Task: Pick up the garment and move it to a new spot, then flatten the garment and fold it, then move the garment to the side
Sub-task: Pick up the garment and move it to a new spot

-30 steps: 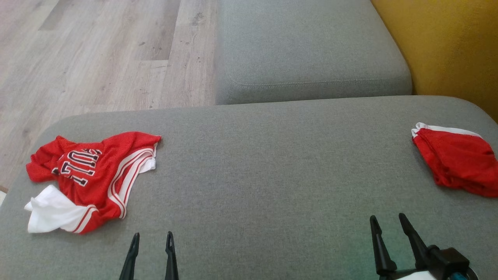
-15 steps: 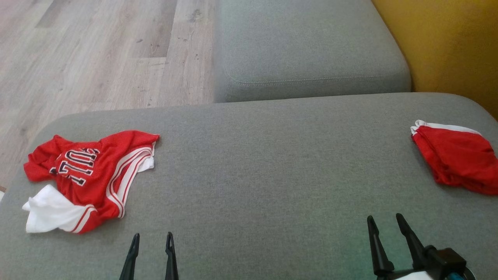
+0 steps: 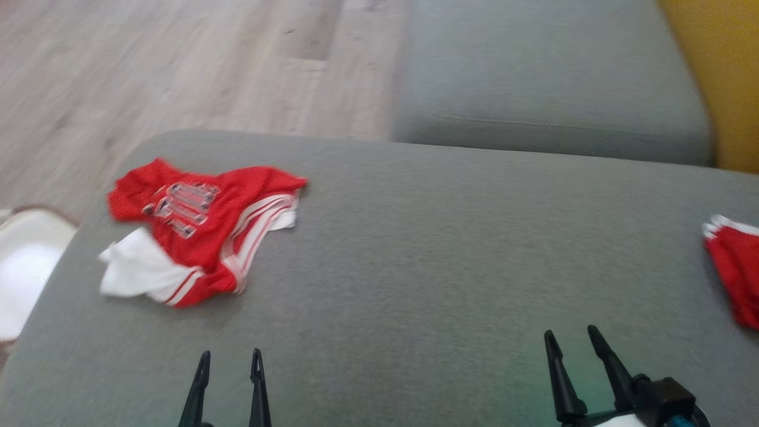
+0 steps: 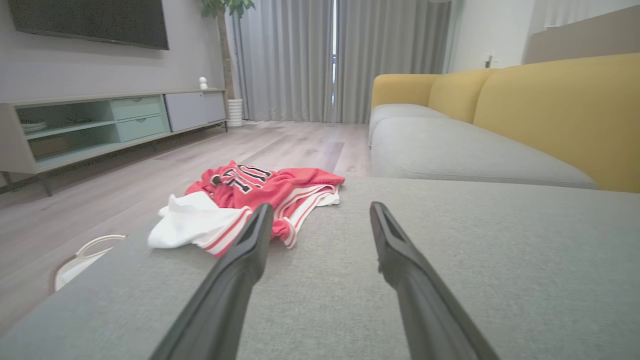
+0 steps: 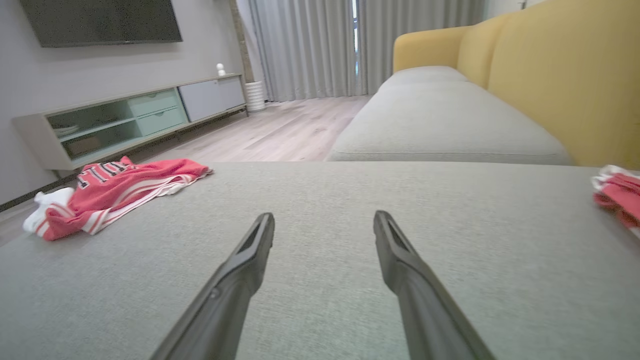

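A crumpled red garment with white trim and dark lettering lies at the left end of the grey sofa cushion. The same garment lies just beyond my left fingers in the left wrist view, and as the garment at the far left in the right wrist view. My left gripper is open and empty, low at the near edge, a little right of the garment. My right gripper is open and empty at the lower right, over bare cushion.
A second red garment lies folded at the cushion's right edge, seen also as the red garment. A further grey seat with a yellow backrest lies beyond. A white basket stands on the wooden floor by the left end.
The head camera has turned left, so the whole picture has slid right and blurred; the white basket has come into view. Both grippers stay open and the garments lie as before.
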